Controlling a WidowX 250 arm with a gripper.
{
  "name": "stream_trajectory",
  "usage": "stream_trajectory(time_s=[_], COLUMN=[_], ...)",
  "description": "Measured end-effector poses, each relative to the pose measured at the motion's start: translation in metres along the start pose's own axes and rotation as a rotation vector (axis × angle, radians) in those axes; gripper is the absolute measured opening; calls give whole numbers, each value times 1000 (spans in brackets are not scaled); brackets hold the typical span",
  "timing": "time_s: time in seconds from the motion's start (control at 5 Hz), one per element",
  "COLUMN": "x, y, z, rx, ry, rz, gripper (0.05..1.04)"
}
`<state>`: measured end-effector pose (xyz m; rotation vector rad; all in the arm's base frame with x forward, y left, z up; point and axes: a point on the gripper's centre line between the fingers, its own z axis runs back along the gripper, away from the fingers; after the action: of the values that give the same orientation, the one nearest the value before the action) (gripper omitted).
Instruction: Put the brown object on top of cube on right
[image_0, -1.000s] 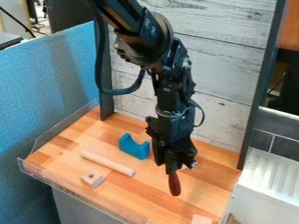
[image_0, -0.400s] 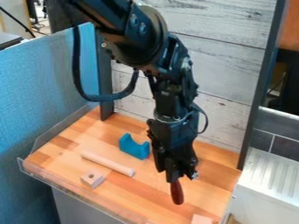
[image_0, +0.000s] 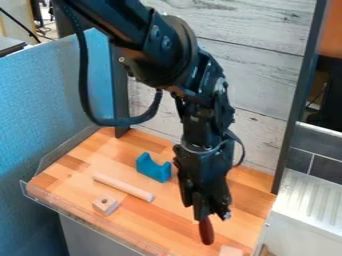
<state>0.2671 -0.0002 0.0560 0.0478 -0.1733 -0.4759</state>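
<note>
With my gripper (image_0: 204, 216) closed on the upper end of the brown elongated object (image_0: 207, 232), which hangs just beside the pale wooden cube (image_0: 231, 251), I'd clear its top, centre above it, lower gently and release only once it balances.

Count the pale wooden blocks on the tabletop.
2: a block with a hole at lower left, and a plain block at the bottom edge, lower right. The arm may hide others.

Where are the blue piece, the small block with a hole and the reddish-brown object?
Blue piece (image_0: 155, 171): camera view, its curved middle.
Small block (image_0: 105, 205): camera view, near its top face.
Reddish-brown object (image_0: 206, 232): camera view, its hanging part.
</note>
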Motion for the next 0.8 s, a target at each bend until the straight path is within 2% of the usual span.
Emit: stream_trajectory(time_s=[0.8], x=[4], y=[-16], z=[-7], rx=[16], ry=[-8], rz=[-36], gripper=[294])
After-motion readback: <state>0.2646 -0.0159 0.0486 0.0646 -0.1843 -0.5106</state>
